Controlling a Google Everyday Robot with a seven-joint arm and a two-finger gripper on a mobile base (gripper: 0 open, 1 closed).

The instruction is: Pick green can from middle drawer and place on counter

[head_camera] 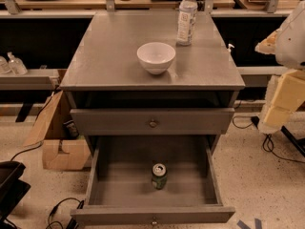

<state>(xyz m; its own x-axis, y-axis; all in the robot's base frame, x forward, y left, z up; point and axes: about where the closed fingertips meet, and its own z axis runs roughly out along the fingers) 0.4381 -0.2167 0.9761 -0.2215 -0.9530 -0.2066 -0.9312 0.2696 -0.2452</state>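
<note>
The green can stands upright in the open middle drawer, near the middle of its tray, silver top and pull tab facing up. The drawer is pulled fully out toward me, and its front panel with a small knob is at the bottom of the view. Above it is the grey counter. The gripper is partly in view. Only a white and yellowish part of it shows at the right edge, beside the counter's right side and well above the can.
A white bowl sits mid-counter, with a clear plastic bottle behind it to the right. A shut drawer panel with a knob sits above the open drawer. Cardboard boxes and cables lie on the floor at left.
</note>
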